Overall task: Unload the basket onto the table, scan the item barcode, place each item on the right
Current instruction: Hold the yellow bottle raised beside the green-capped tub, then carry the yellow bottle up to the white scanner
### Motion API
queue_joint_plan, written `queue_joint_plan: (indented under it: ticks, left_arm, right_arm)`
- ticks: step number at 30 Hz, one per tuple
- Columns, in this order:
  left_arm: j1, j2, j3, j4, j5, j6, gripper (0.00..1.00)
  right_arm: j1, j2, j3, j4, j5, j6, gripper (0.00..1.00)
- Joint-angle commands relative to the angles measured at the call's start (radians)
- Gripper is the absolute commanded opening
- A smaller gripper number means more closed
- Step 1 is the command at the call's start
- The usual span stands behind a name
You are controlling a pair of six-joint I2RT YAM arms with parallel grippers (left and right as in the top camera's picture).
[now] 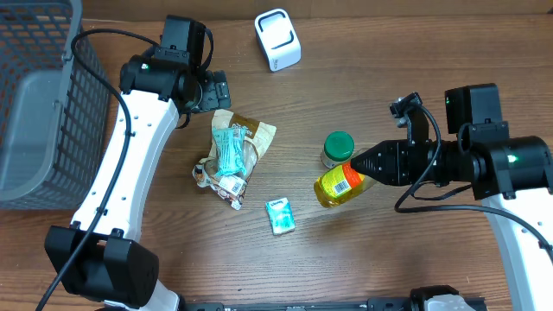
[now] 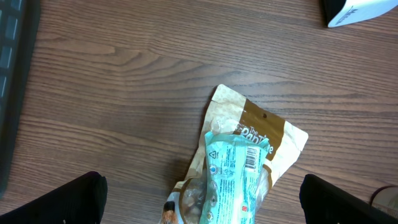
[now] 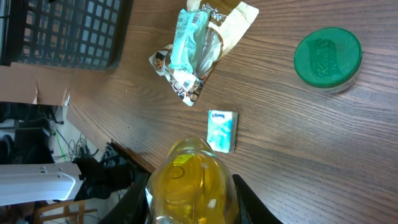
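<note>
**A:** Where's the item, and who has it?

**B:** The yellow bottle [image 1: 339,185] is in the right gripper [image 1: 366,164], whose jaws are clamped on its cap end. It lies just at 6 o'clock of the green-lidded jar [image 1: 338,149]. It is clear of the table.

**A:** How should the scan go?

**B:** The scanner [image 1: 277,39] stands well apart, at 11 o'clock from the bottle. I'd carry the bottle high past the jar, roll the wrist so its label faces the scanner's window, and hold it steady there.

**A:** And the left gripper [image 1: 214,91]?

**B:** Its jaws are wide apart and empty, at 12 o'clock of the snack heap and out of the bottle's path.

**A:** Count everything.

**B:** One bottle, one jar, one scanner, one tissue pack [image 1: 280,215], one brown pouch [image 1: 252,132], one teal packet [image 1: 228,151] on top of it, and one basket [image 1: 86,95]. There may be another wrapper underneath, but I can't tell.
</note>
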Motion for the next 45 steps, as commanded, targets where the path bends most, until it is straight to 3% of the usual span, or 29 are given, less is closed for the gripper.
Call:
queue_joint_plan:
  ticks: [1, 28, 38, 42, 45]
  left_arm:
    - [-0.006, -0.012, 0.017, 0.000, -0.010, 0.015, 1.00]
    - [-0.006, -0.012, 0.017, 0.000, -0.010, 0.015, 1.00]
    - [-0.006, -0.012, 0.017, 0.000, -0.010, 0.015, 1.00]
    - [-0.006, -0.012, 0.017, 0.000, -0.010, 0.015, 1.00]
    - [-0.006, -0.012, 0.017, 0.000, -0.010, 0.015, 1.00]
  right_arm:
    - [-0.006, -0.011, -0.003, 0.002, -0.021, -0.005, 0.04]
    - [-0.006, 0.020, -0.003, -0.019, -0.021, -0.005, 0.04]
    - [-0.006, 0.070, 0.001, 0.051, -0.020, 0.024, 0.04]
    - [-0.006, 0.114, 0.082, 0.092, -0.012, 0.139, 0.03]
    - [-0.006, 0.168, 0.210, 0.039, 0.048, 0.139, 0.04]
